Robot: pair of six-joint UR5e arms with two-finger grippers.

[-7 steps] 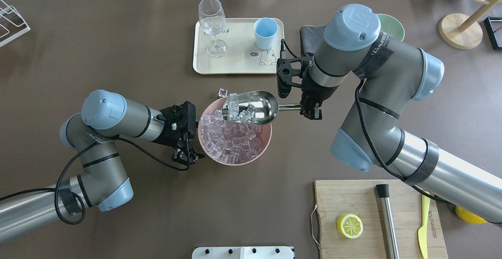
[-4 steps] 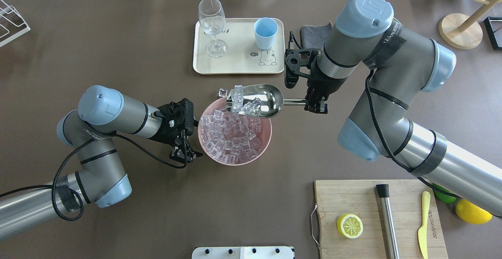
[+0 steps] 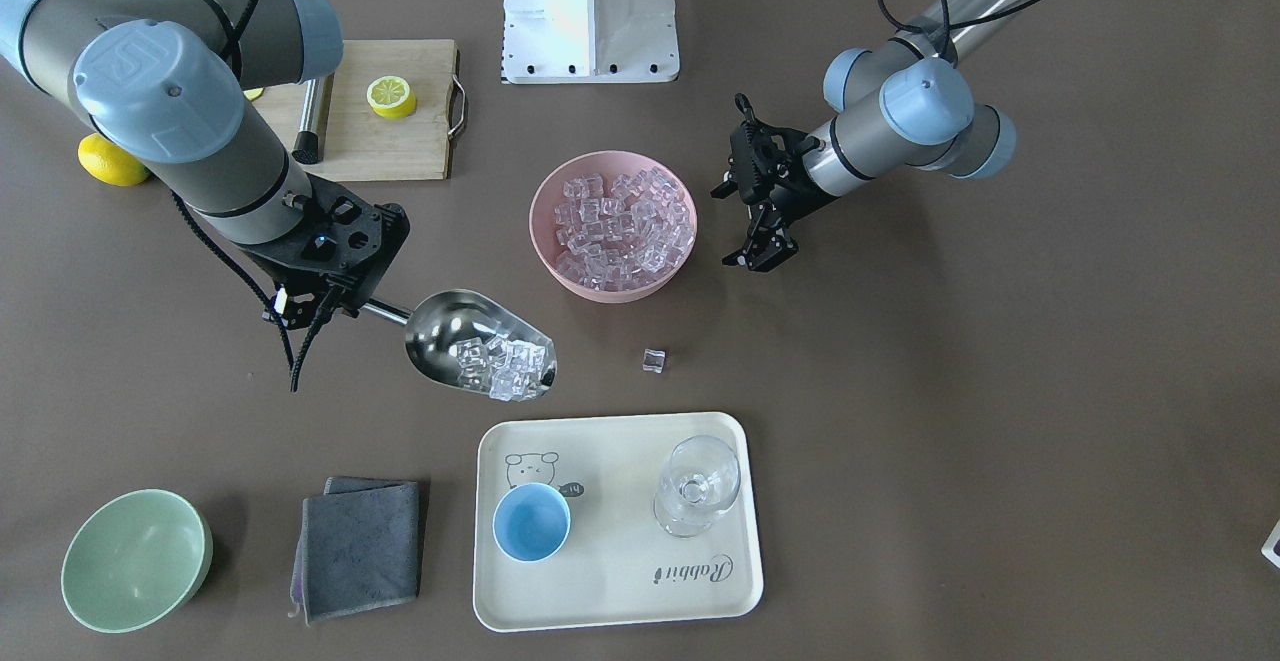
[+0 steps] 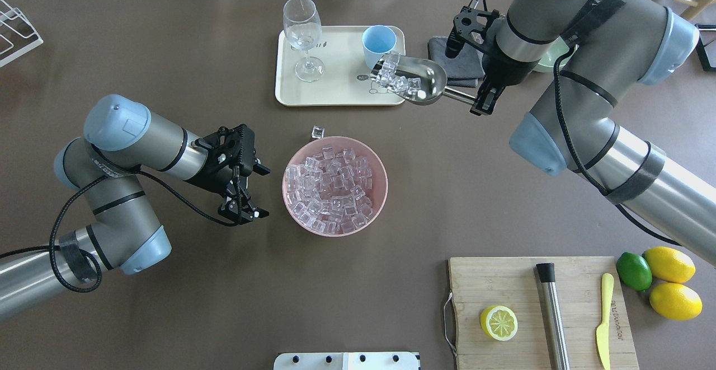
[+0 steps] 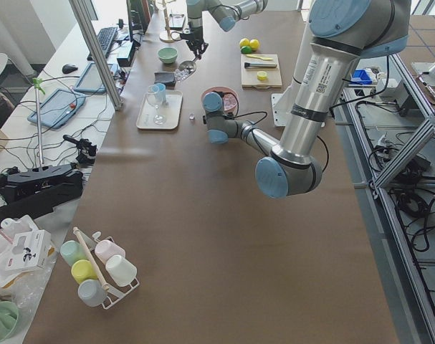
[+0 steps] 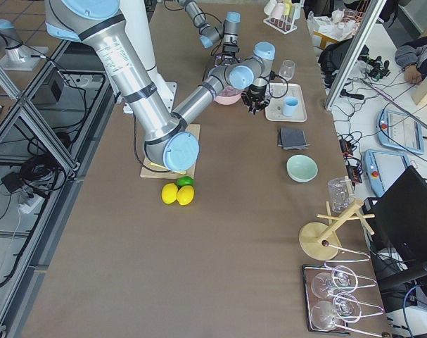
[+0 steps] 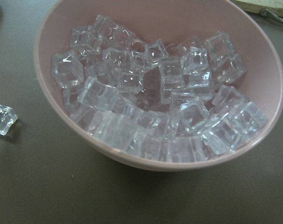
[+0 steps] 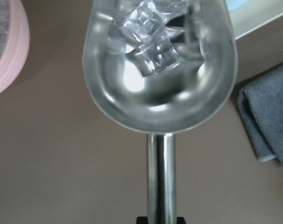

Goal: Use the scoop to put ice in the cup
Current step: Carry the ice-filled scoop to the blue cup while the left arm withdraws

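Note:
My right gripper is shut on the handle of the silver scoop and holds it in the air. Several ice cubes lie at the scoop's mouth, which points past the light-blue cup on the tray. In the front view the scoop hangs between the pink bowl and the tray, short of the cup. The bowl is full of ice. My left gripper is open and empty, just left of the bowl. One loose cube lies on the table.
The cream tray also bears a clear stemmed glass. A grey cloth and a green bowl lie beside it. The cutting board at front right holds a lemon half, a steel cylinder and a yellow knife.
My right arm has carried the scoop with its ice up from the pink bowl toward the tray and cup. My left gripper has drawn back from the bowl's rim to the left.

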